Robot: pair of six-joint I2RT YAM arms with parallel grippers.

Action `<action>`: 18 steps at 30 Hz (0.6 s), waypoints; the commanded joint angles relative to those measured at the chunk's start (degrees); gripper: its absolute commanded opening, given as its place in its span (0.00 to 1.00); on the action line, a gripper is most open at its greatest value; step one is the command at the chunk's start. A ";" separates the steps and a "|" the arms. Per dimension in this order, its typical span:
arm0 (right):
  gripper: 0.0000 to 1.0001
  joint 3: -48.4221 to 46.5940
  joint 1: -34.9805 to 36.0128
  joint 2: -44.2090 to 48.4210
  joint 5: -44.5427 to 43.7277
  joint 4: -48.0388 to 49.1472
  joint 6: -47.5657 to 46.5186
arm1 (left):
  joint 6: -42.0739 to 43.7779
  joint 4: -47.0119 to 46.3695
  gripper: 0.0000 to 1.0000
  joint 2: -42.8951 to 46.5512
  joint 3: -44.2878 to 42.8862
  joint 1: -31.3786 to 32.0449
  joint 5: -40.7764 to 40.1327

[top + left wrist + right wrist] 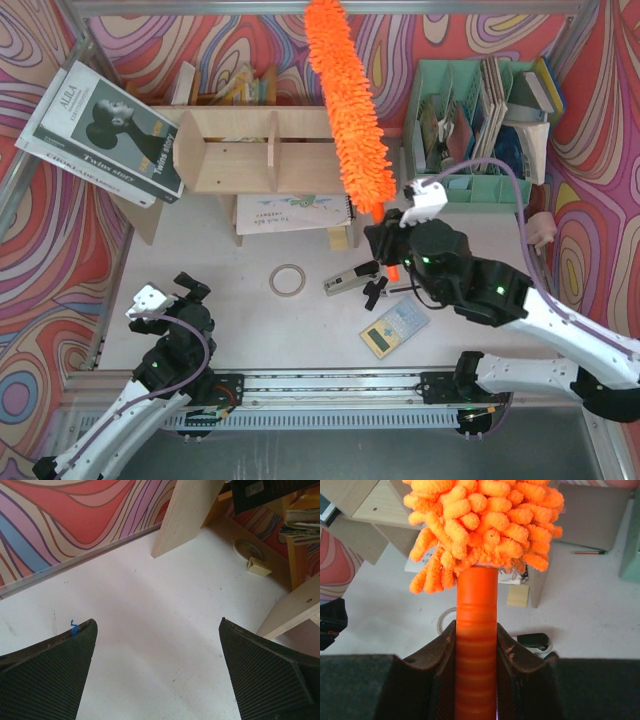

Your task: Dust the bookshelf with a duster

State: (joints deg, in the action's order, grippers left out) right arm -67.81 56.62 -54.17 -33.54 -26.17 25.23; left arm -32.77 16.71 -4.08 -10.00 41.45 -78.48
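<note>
parted jaws over white table (165, 615)

Light: bright, even and diffuse in all 3 views; no hard glare. Top view sharp, with soft short shadows on the white table (250, 330) under the bookshelf (260, 150). Left wrist: left gripper (157, 630) pads dark, slightly soft at the frame edge. Right wrist: duster (485, 525) crisp, background mildly blurred, faint sheen on its handle.

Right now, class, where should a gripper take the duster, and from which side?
Take the duster by its smooth handle, from the near end, jaws closing across it: the handle is narrow and firm, the shaggy head soft. The right gripper holds it so.
</note>
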 commanded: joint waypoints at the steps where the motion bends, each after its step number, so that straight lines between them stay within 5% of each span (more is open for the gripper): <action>1: 0.00 -5.29 0.29 -7.15 3.92 0.09 -0.08 | 0.34 -0.54 0.98 0.38 0.64 -0.32 -0.18; 18: 0.00 -10.19 8.30 -15.82 16.73 4.87 -8.55 | 0.69 -0.77 0.98 1.04 0.86 -0.27 -0.10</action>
State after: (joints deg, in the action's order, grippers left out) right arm -75.96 63.20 -70.98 -23.31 -25.91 22.70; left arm -32.75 16.58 -3.81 -10.00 41.45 -78.46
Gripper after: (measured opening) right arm 0.330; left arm 0.985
